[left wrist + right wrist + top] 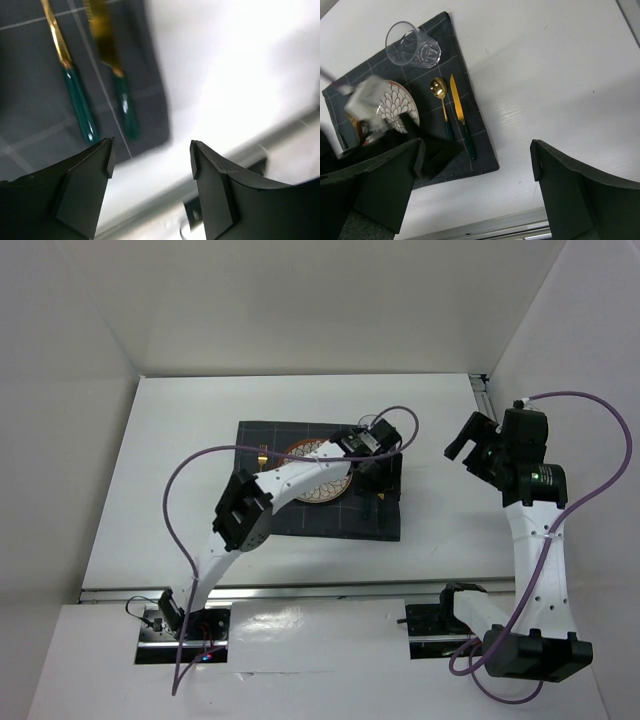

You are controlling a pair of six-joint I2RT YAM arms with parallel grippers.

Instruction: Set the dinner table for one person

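On the white dinner table (170,470) lies a dark grey gridded cloth (300,525) with a patterned plate (318,480) on it. Right of the plate, a gold spoon (441,102) and a gold knife (461,120), both green-handled, lie side by side on the cloth. A clear glass (413,45) stands at the cloth's far right corner. My left gripper (380,480) hovers over the cloth's right part, open (151,160) and holding nothing, with the spoon handle (80,107) and knife handle (125,107) just beyond its fingertips. Raised over bare table to the right, my right gripper (468,440) is open (477,160) and empty.
A gold piece of cutlery (262,455) shows left of the plate, mostly hidden by the left arm. An aluminium rail (300,590) edges the table's near side, and another rail (482,400) runs along the right. White walls enclose the back and sides.
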